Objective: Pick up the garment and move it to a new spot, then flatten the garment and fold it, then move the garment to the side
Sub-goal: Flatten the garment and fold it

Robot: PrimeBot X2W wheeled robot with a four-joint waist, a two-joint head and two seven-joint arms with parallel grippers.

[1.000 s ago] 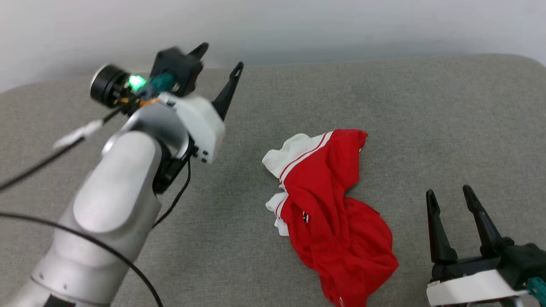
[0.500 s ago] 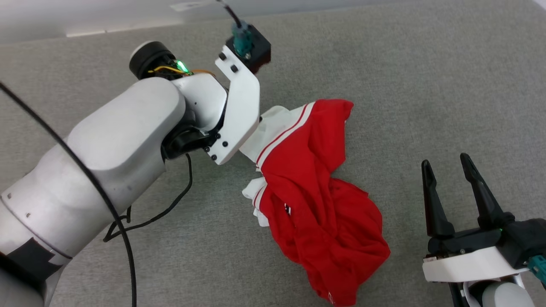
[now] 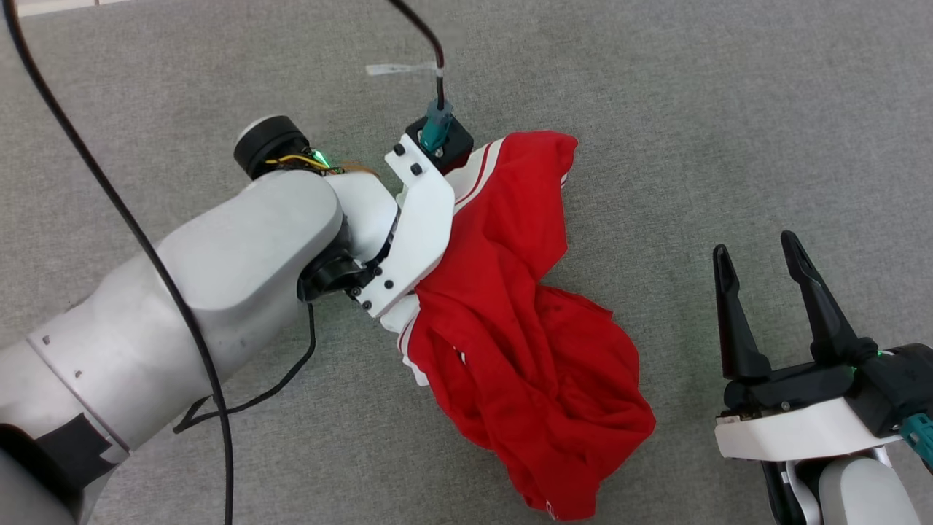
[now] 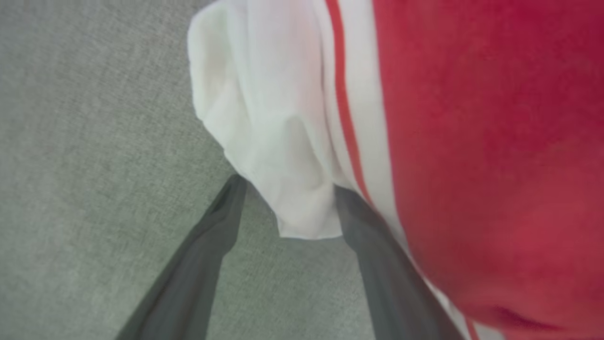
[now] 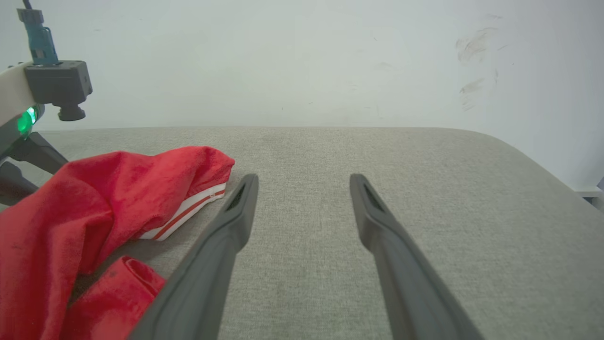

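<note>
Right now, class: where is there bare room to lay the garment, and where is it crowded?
Bare: the grey surface beyond the garment, and the strip between it and the right gripper. Crowded: the left, under the left arm, its cable and left gripper.

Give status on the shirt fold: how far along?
Done: nothing; the garment lies crumpled on the grey surface. In hand: left gripper open, straddling its white sleeve, not yet closed; right gripper open, apart from it. Left: grasp, move, flatten, fold, set aside.
</note>
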